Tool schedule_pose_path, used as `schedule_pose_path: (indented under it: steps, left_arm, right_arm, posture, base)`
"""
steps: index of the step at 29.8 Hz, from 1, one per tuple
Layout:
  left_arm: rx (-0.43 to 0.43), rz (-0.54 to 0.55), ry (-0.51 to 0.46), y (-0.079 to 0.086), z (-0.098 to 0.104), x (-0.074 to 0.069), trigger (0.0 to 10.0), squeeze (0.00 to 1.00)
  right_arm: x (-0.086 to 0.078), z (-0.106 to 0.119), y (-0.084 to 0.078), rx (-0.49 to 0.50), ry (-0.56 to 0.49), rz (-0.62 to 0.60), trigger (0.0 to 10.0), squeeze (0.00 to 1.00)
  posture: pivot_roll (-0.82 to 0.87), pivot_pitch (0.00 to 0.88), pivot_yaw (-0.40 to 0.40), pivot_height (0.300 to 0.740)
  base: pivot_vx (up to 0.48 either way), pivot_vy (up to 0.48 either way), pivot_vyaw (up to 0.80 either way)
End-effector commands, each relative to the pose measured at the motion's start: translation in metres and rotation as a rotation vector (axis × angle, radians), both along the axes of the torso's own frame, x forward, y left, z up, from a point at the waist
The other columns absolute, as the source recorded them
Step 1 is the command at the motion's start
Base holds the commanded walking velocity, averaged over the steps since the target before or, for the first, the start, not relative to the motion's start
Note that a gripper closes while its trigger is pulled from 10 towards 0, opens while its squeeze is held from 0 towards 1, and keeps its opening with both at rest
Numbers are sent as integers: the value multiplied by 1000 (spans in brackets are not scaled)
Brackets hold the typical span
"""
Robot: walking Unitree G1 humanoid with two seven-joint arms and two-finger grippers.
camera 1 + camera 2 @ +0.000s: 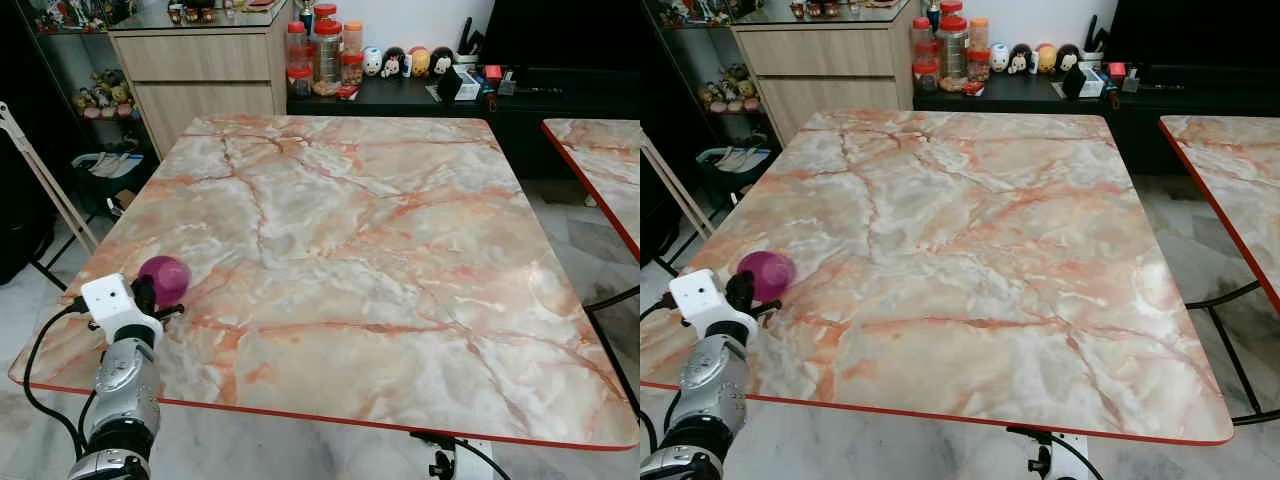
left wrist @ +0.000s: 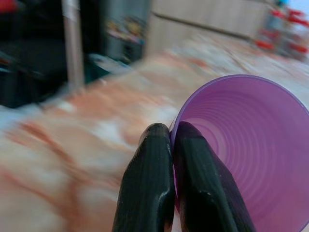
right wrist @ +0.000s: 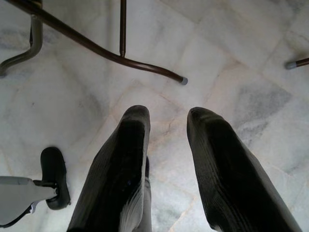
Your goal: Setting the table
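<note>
Left tool [image 1: 160,300] at the near left corner of the bench [image 1: 380,260], clenched on the rim of a purple cup [image 1: 165,278]. Left wrist view: my two black fingers [image 2: 147,188] pinch the thin wall between them, one outside, one inside the mouth.

Risk, as I judge it: the grip is on the rim alone, so the cup could pivot or slip out if I swing the arm fast. It also sits close to the bench's red edge; set down here it might tip to the floor.

Cup: translucent plastic, ribbed inside, round, tapering. Bench: glossy marble pattern, peach and grey veins, rounded corners.

Right tool [image 3: 166,159] hangs low over pale marble floor tiles [image 3: 231,58], fingers parted, grasping nothing.
</note>
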State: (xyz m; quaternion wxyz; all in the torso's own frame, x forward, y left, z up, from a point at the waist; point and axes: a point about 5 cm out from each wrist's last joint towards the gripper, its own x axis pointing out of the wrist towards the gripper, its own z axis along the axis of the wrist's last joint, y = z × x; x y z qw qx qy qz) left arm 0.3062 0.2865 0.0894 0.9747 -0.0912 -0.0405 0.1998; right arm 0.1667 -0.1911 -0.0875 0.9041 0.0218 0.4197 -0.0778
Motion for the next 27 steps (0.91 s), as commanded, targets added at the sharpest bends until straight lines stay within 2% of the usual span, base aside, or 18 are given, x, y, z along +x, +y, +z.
schedule_pose_path:
  steps: [1,3,4,6,8,10,11,16,19,27]
  left_arm:
    - [29,129,-80,33,22,-6,10000,0]
    - [40,141,-80,38,24,-9,10000,0]
    - [62,156,-67,50,25,-15,10000,0]
    - [79,154,-49,55,25,-17,10000,0]
    - [100,91,-16,48,20,-16,10000,0]
    - [114,2,-3,30,13,-11,10000,0]
    - [114,-2,-4,29,13,-10,10000,0]
    - [101,-83,-10,-1,8,0,10000,0]
    - [98,-93,-14,-4,8,1,10000,0]
    - [104,-72,-3,3,8,-2,10000,0]
  right_arm:
    - [3,2,-1,0,-18,-23,10000,0]
    - [2,1,-1,0,-17,-22,10000,0]
    - [0,1,0,0,-12,-19,10000,0]
    - [-1,0,0,0,-7,-16,10000,0]
    - [-1,0,0,0,-6,-15,10000,0]
    - [-1,0,0,2,-7,-17,10000,0]
    - [-1,0,0,2,-7,-17,10000,0]
    - [0,0,0,5,-13,-21,10000,0]
    - [-1,0,-1,2,-12,-20,10000,0]
    - [-2,0,-3,-5,-7,-18,10000,0]
  posture:
    - [44,0,11,740]
    - [49,0,10,740]
    - [55,0,8,740]
    - [60,0,8,740]
    - [60,0,10,740]
    - [58,0,11,740]
    - [58,0,11,740]
    - [46,0,11,740]
    - [47,0,9,740]
    - [50,0,6,740]
  base:
    - [0,0,0]
    - [0,0,0]
    - [0,0,0]
    - [0,0,0]
    - [0,0,0]
    - [0,0,0]
    - [0,0,0]
    - [0,0,0]
    - [0,0,0]
    - [0,0,0]
